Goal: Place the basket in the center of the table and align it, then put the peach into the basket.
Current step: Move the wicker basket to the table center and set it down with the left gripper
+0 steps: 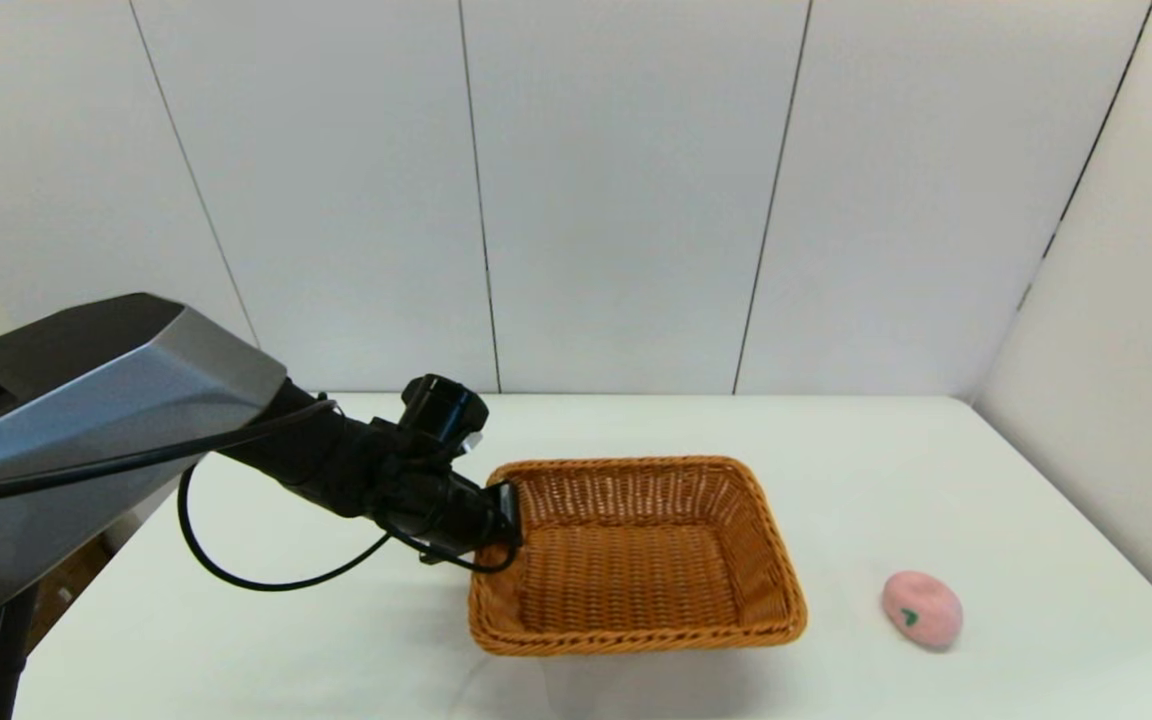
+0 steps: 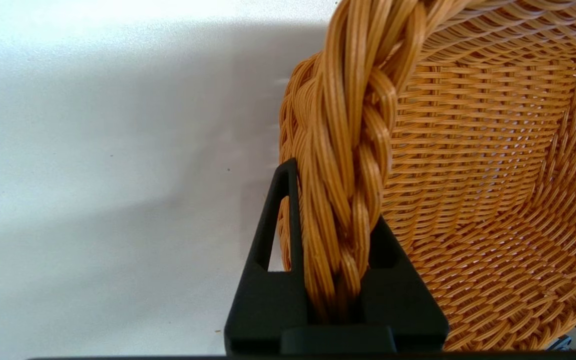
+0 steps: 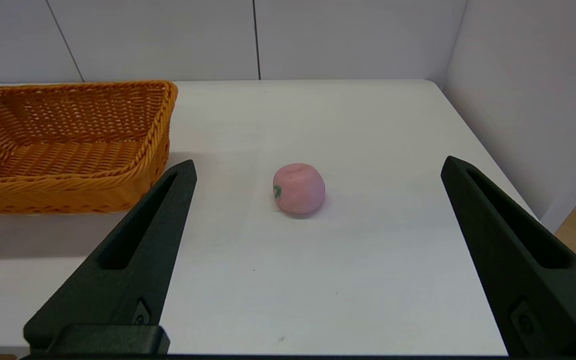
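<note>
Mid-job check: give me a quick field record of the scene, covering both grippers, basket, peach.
left gripper: shut on the basket's left rim, one finger inside, one outside
right gripper: open, holding nothing, low over the table, pointed at the peach, out of the head view
basket: empty, near the table's middle
peach: on the table, right of the basket, apart from it

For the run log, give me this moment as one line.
left gripper: jaws shut on basket rim | right gripper: open, parked | peach: on table, outside basket

One basket (image 1: 636, 555), one peach (image 1: 922, 608), one table (image 1: 936, 470)
</note>
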Robot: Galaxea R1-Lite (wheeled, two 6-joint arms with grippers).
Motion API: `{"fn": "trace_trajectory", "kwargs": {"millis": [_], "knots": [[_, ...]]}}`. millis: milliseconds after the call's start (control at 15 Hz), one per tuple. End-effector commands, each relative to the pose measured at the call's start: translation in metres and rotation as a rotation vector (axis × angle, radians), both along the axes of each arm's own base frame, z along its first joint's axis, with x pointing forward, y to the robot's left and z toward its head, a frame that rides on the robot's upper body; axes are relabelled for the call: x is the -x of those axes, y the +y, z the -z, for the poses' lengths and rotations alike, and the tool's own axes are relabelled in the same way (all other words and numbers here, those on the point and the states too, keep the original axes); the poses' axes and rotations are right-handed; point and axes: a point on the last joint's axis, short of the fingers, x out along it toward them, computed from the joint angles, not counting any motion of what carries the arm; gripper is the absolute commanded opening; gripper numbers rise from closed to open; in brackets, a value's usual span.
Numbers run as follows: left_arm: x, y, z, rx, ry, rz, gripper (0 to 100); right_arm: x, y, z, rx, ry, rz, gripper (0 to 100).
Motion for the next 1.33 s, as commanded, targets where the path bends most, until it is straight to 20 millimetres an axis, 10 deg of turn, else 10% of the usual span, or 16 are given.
{"fn": "trace_trajectory", "kwargs": {"millis": [67,867,933,1333], "knots": [[0.0,-0.0002,0.0002,0.002,0.002,-0.001,0,-0.0001,0.0,-0.0001,0.0,0.001,0.0,100],[0.0007,-0.0049,-0.0029,-0.007,-0.001,0.014,0,-0.0001,0.0,-0.0001,0.0,0.001,0.0,100],[0.0007,-0.0049,-0.0029,-0.007,-0.002,0.016,100,-0.0001,0.0,-0.0001,0.0,0.001,0.0,100],[-0.0005,-0.0055,-0.0062,-0.002,-0.014,0.012,100,0.0,0.0,0.0,0.0,-0.001,0.0,100]]}}
